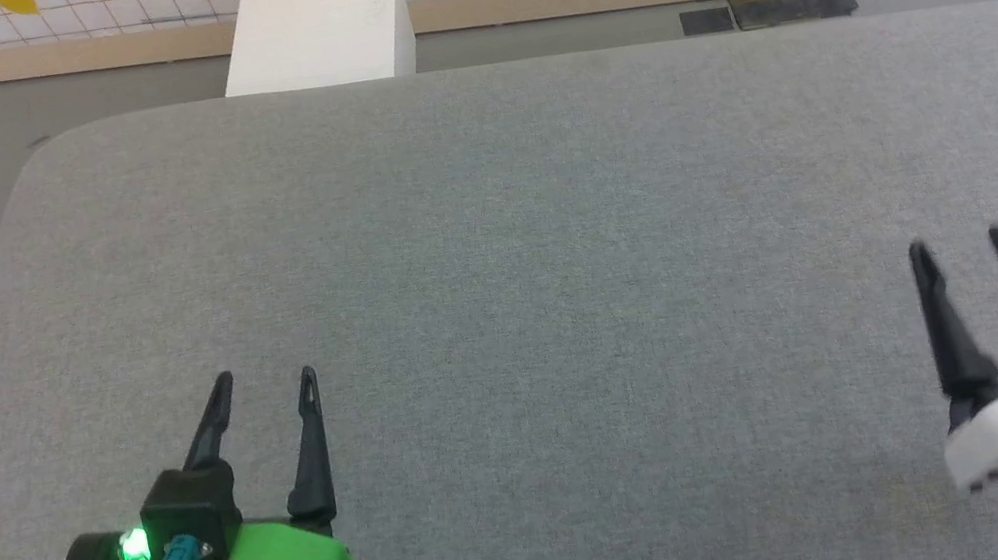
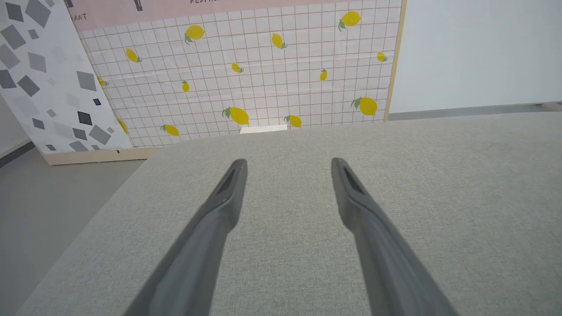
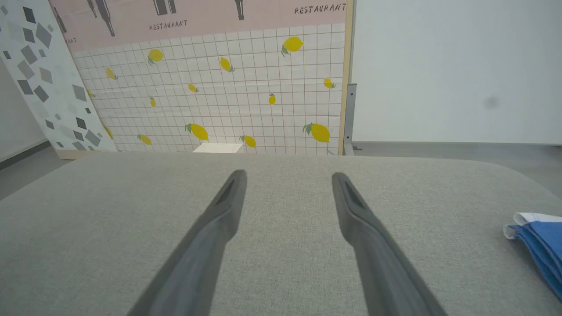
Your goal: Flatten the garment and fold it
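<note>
The garment (image 3: pixel 541 243) shows as a bright blue fold of fabric with a white edge, cut off at the right border of the right wrist view, lying on the grey table to the right of my right gripper (image 3: pixel 287 175). That gripper (image 1: pixel 958 248) is open and holds nothing, low at the right of the head view. At the lower left my left gripper (image 1: pixel 264 380) is open too, with bare cloth between its fingers (image 2: pixel 287 161). The rest of the garment is out of view.
The grey fabric-covered table (image 1: pixel 494 250) has a rounded far-left corner and a left edge dropping to the floor. A white box (image 1: pixel 315 27) stands beyond the far edge, before a lemon-patterned panel (image 2: pixel 263 79).
</note>
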